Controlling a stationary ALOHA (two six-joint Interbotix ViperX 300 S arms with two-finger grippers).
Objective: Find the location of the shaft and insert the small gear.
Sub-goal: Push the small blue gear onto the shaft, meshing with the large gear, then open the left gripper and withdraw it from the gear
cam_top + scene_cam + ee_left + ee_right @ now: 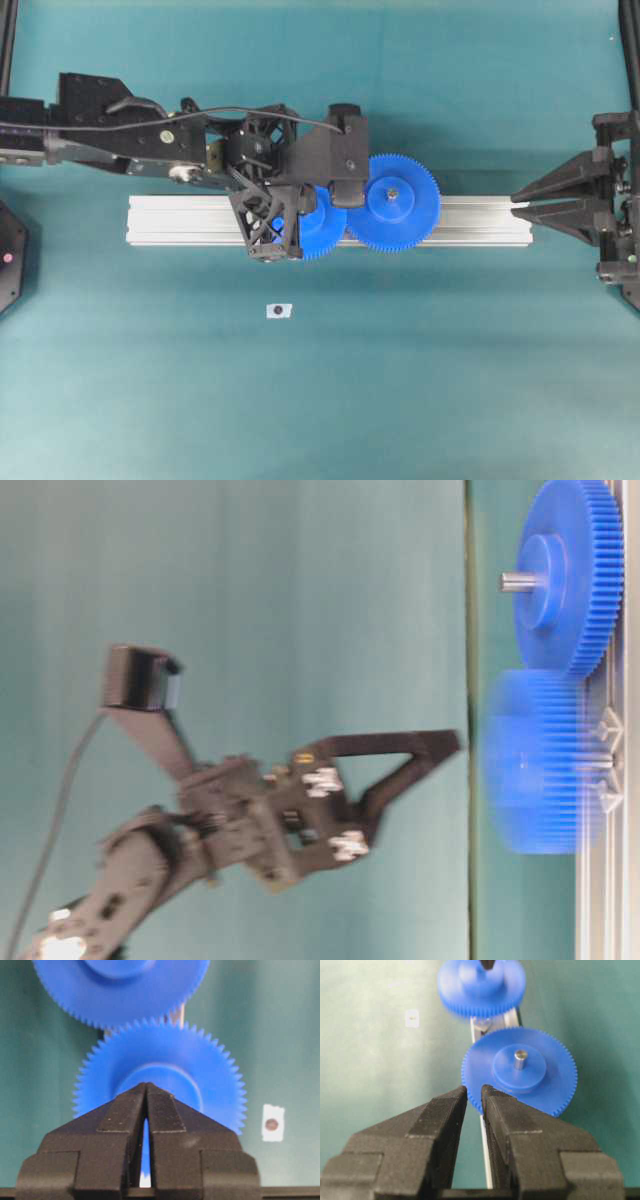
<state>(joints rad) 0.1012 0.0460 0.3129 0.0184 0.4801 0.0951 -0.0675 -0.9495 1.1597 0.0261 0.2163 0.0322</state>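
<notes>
Left gripper (145,1091) closed, empty, just above the small gear over the rail (480,222) — insertion underway; next, press down so teeth mesh with the larger gear (393,201). Right gripper (474,1091) nearly closed, empty.

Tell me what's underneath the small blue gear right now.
Under the small gear lies the aluminium rail, running left to right. The left gripper covers the gear's hub, so whether a shaft sits beneath it cannot be seen.
</notes>
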